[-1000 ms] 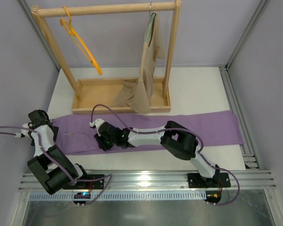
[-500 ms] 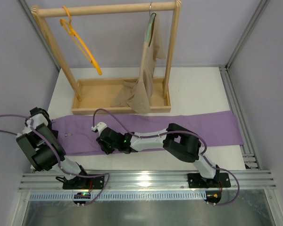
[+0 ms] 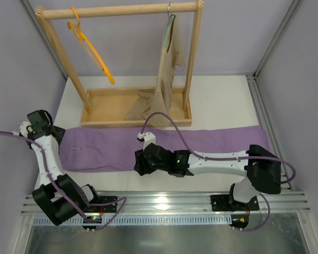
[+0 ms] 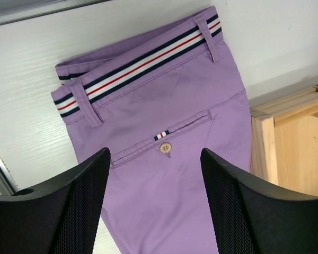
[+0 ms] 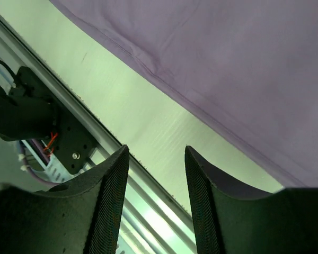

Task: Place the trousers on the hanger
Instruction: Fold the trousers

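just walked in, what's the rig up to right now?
Two arms are tasked with getting the lilac trousers onto the orange hanger, and it is early. The trousers lie flat along the table in front of the wooden rack; the hanger hangs on the rack's rail, untouched. The left gripper hovers open over the waistband end, the right gripper open at the near edge, mid-length. Neither holds anything.

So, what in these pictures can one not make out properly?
- Top view: the right arm covers the near edge of the trousers around their middle.
- Top view: the beige garment hides most of the grey-green hanger.
- Left wrist view: the left gripper and the lower edge cut off the trousers below the waist part.
- Right wrist view: only a strip of the trousers shows; the frame cuts the rest.
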You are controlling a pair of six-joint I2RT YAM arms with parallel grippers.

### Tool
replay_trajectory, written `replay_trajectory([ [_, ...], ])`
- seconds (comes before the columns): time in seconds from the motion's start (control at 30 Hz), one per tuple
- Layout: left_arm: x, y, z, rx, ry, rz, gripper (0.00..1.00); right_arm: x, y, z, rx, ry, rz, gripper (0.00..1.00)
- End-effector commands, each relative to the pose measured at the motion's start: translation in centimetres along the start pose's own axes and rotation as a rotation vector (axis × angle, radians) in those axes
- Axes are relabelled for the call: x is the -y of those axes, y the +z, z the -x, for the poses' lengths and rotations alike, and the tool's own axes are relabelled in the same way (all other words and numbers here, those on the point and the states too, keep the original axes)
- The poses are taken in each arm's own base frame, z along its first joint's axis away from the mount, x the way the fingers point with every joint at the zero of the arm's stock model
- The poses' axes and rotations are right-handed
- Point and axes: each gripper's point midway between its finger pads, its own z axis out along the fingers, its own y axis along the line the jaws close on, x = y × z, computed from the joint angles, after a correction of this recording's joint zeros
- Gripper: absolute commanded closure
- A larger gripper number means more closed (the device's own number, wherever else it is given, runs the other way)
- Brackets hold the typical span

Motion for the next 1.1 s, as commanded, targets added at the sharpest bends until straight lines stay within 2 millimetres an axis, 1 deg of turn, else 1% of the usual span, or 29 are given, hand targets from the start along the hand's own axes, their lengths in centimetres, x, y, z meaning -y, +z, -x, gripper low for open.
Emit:
replay_trajectory([
  [0.0,-0.6,0.6,-0.7,0.005,0.034,-0.002,0.30,0.3,-1.8,0.6,0.047,0.134,-0.021,0.50],
  [0.03,-1.0,1.0,-0.9,-0.001,0.041,0.022,0.30,0.4,-2.1,0.9,0.060,0.140,-0.031,0.50],
  [0.07,-1.0,1.1,-1.2,-0.013,0.058,0.024,0.30,0.1,-2.5,1.8,0.076,0.138,-0.031,0.50],
  [0.13,-1.0,1.5,-1.6,-0.040,0.070,0.022,0.31,0.5,-3.2,2.2,0.077,0.125,-0.069,0.50],
  [0.17,0.1,1.3,-2.3,-0.081,0.075,-0.036,0.33,0.8,-3.5,3.5,0.112,0.148,-0.109,0.51],
  [0.2,1.1,1.1,-2.9,-0.101,0.100,-0.096,0.35,1.8,-3.9,3.1,0.096,0.155,-0.161,0.51],
  [0.23,2.0,0.9,-3.9,-0.139,0.127,-0.165,0.38,2.1,-4.4,3.5,0.110,0.173,-0.181,0.51],
  [0.27,3.8,-0.7,-4.9,-0.163,0.165,-0.288,0.37,2.9,-4.6,3.6,0.120,0.198,-0.210,0.52],
  [0.3,4.6,-1.5,-5.0,-0.147,0.182,-0.337,0.36,3.8,-4.8,3.5,0.127,0.247,-0.248,0.52],
  [0.33,5.0,-2.2,-5.4,-0.143,0.194,-0.374,0.34,4.4,-5.5,4.0,0.145,0.288,-0.263,0.52],
  [0.37,6.1,-4.1,-5.9,-0.121,0.226,-0.452,0.34,6.2,-5.8,3.8,0.155,0.323,-0.311,0.51],
  [0.43,6.6,-5.6,-6.8,-0.110,0.256,-0.499,0.32,9.0,-7.0,3.5,0.180,0.446,-0.398,0.50],
  [0.47,7.0,-6.3,-7.8,-0.109,0.299,-0.525,0.32,10.6,-8.3,2.9,0.200,0.494,-0.434,0.49],
  [0.5,6.8,-6.5,-7.9,-0.080,0.312,-0.524,0.31,13.3,-9.5,3.1,0.242,0.600,-0.510,0.48],
  [0.53,6.3,-6.1,-9.0,-0.101,0.331,-0.517,0.30,14.7,-10.4,2.7,0.260,0.649,-0.547,0.47],
  [0.57,6.0,-5.9,-10.0,-0.127,0.345,-0.524,0.30,16.5,-12.2,2.4,0.299,0.707,-0.577,0.45],
  [0.6,6.0,-6.1,-11.3,-0.182,0.350,-0.555,0.30,19.7,-13.9,2.0,0.333,0.763,-0.674,0.43],
  [0.63,5.9,-5.5,-12.6,-0.222,0.334,-0.567,0.30,21.9,-15.1,1.1,0.365,0.821,-0.740,0.39],
  [0.67,5.9,-5.2,-13.2,-0.248,0.322,-0.572,0.30,23.7,-16.9,0.2,0.386,0.844,-0.808,0.38],
  [0.7,5.9,-4.7,-14.0,-0.289,0.311,-0.566,0.29,26.5,-20.0,1.1,0.524,0.896,-0.882,0.36],
  [0.73,6.0,-4.1,-14.4,-0.309,0.293,-0.556,0.29,27.6,-21.7,0.9,0.592,0.944,-0.912,0.34],
  [0.77,5.9,-3.7,-14.6,-0.322,0.291,-0.535,0.29,28.8,-22.9,0.0,0.624,0.955,-0.954,0.32],
  [0.8,5.9,-3.1,-14.6,-0.323,0.292,-0.511,0.29,29.4,-25.0,0.5,0.721,0.981,-0.945,0.31],
  [0.83,5.5,-2.0,-15.1,-0.347,0.297,-0.460,0.29,30.8,-26.8,0.5,0.797,0.997,-0.996,0.30],
  [0.9,5.2,-0.7,-14.8,-0.349,0.287,-0.400,0.28,32.1,-28.3,0.1,0.855,0.985,-1.035,0.28],
  [0.93,4.6,0.4,-15.0,-0.359,0.287,-0.342,0.28,33.2,-29.8,-0.3,0.906,1.022,-1.079,0.28],
  [1.0,4.0,1.6,-15.0,-0.392,0.259,-0.289,0.28,34.0,-29.7,0.0,0.867,0.997,-1.077,0.28],
  [1.03,3.7,2.1,-15.0,-0.404,0.249,-0.271,0.28,34.8,-29.4,-0.4,0.821,0.994,-1.102,0.28],
  [1.07,2.8,3.3,-15.1,-0.427,0.231,-0.218,0.28,35.7,-29.4,-0.5,0.789,1.009,-1.102,0.27],
])
